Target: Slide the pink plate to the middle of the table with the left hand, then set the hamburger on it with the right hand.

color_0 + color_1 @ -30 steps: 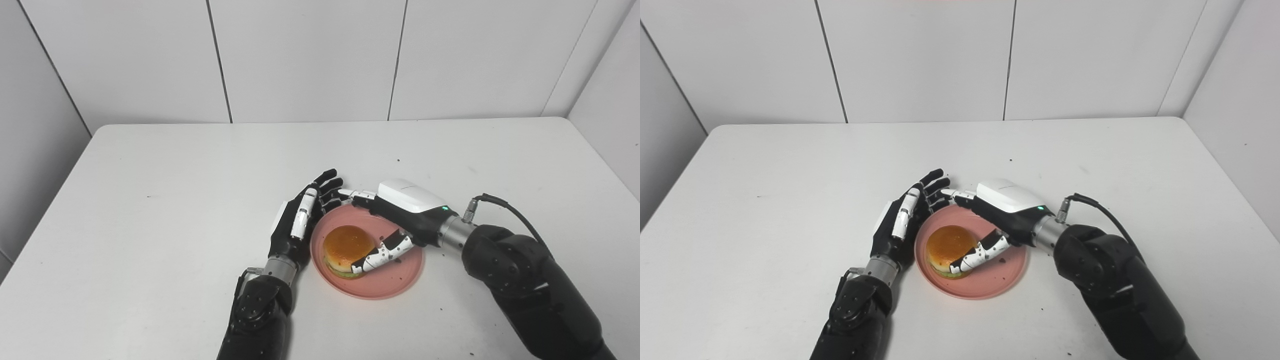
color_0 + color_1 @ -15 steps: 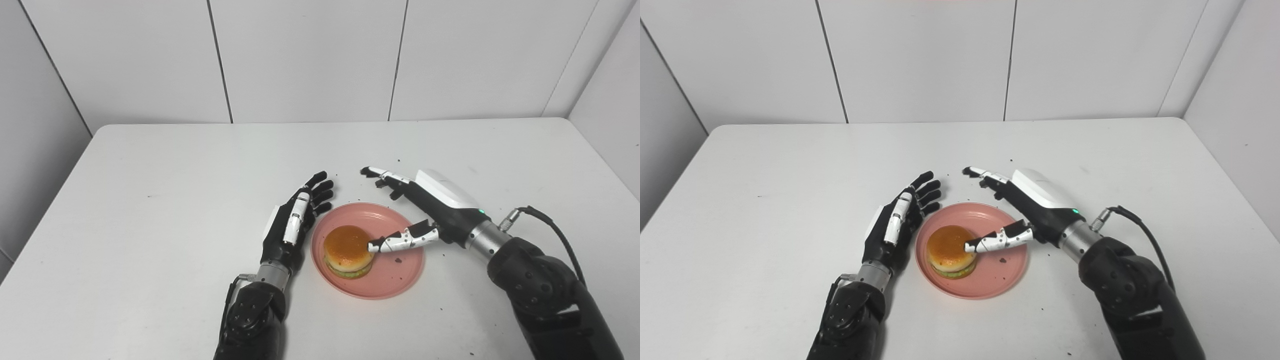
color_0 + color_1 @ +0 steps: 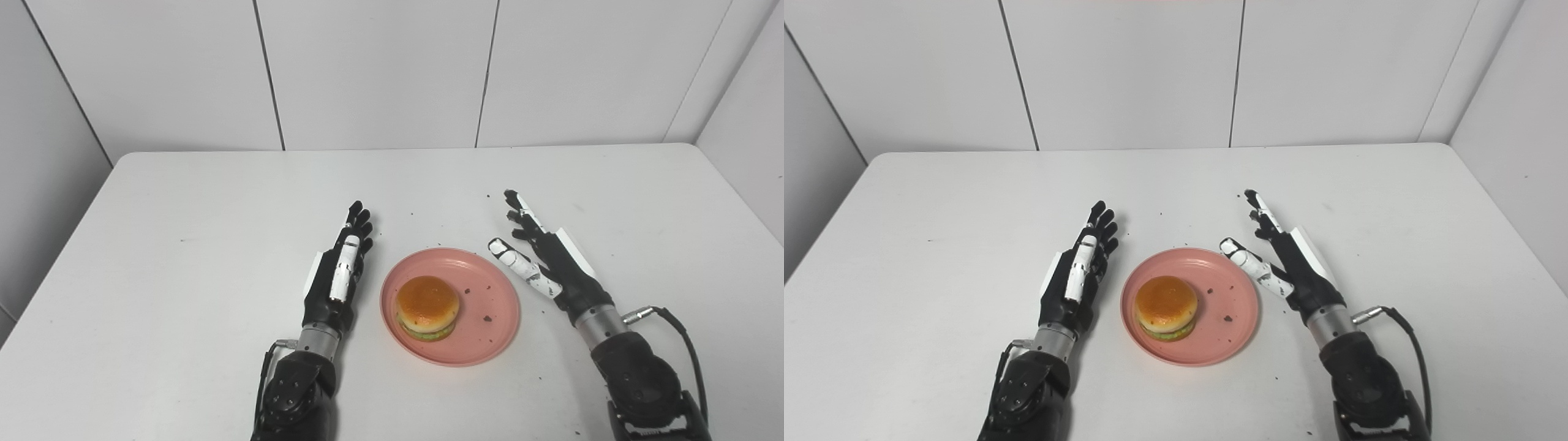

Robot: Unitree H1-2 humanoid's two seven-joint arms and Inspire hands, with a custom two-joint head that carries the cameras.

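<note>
1. Left hand (image 3: 335,277): on the white table (image 3: 184,245), just left of the pink plate (image 3: 490,294), not touching it. Fingers stretched out and pointing toward the far edge, held close side by side; nothing in the grasp. The arm comes up from the near edge.
2. Pink plate: sits about midway between the table's left and right edges, nearer the near edge than the far one. Rim is clear of both hands. A few dark crumbs lie on its right half.
3. Hamburger (image 3: 427,307): rests on the plate, left of the plate's centre, bun top up, green layer showing at its lower edge. Neither hand touches it.
4. Right hand (image 3: 548,263): just right of the plate, fingers spread and pointing toward the far edge, thumb angled toward the plate's rim; it holds nothing. Cannot tell whether the thumb tip touches the rim.
5. Dark specks are scattered on the table near the right hand and beyond the plate.
</note>
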